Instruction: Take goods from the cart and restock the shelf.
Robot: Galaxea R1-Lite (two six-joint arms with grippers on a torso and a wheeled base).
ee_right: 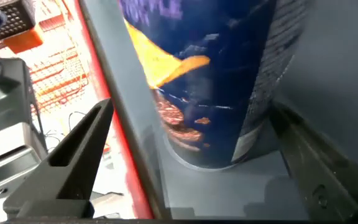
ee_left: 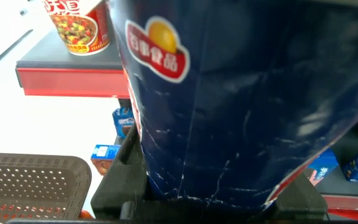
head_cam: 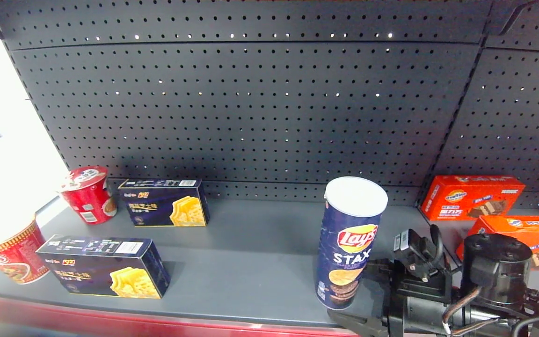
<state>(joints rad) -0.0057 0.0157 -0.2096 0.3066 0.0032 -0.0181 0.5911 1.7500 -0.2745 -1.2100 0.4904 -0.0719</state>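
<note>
Blue chips can (head_cam: 351, 243) stands between the fingers of the right gripper (ee_right: 191, 109), opened wide; left gripper (ee_left: 213, 183) apparently clamps a blue bag (ee_left: 247, 93).

The chip can (head_cam: 351, 243) standing between the right gripper (ee_right: 191, 106)'s matt black plastic fingers (ee_right: 73, 155) has a glossy printed wrap and a smooth, matt white plastic lid (head_cam: 356, 195). Under that gripper the shelf deck (head_cam: 251, 252) is smooth, matt grey painted metal. Beyond the can, the perforated back panel (head_cam: 251, 107) is equally dull metal. The front lip (head_cam: 110, 318) is glossy red. The left gripper (ee_left: 213, 186) clamps a navy packet (ee_left: 247, 106) of shiny, creased film. Past it is a matt brown plastic mesh basket (ee_left: 36, 180).
</note>
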